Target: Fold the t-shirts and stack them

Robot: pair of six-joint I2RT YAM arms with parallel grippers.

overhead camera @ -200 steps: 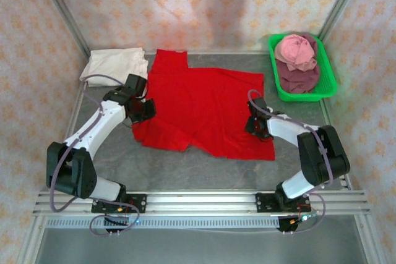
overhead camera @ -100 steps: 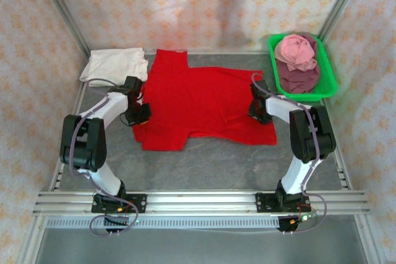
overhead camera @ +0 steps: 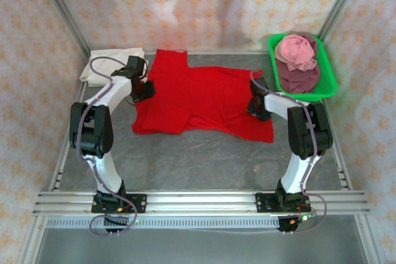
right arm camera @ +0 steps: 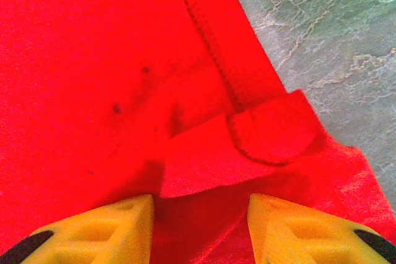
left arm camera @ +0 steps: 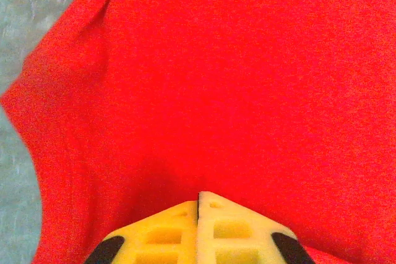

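I judge the folding step in hand: the bright red cloth t-shirt (overhead camera: 204,100) lies spread on the grey surface (overhead camera: 204,159), left claw (overhead camera: 146,89) closed at its left part (hold on cloth unclear), right claw (overhead camera: 256,107) open astride the right hem, which must be pinched next.

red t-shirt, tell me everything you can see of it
The red t-shirt is plain, bright, soft-looking cloth lying spread and partly folded on the grey table, one part reaching toward the far edge. A stitched hem runs along its right side. The left gripper is shut at its left part, hold on the cloth unclear; the right gripper stands open astride a turned-over hem corner.
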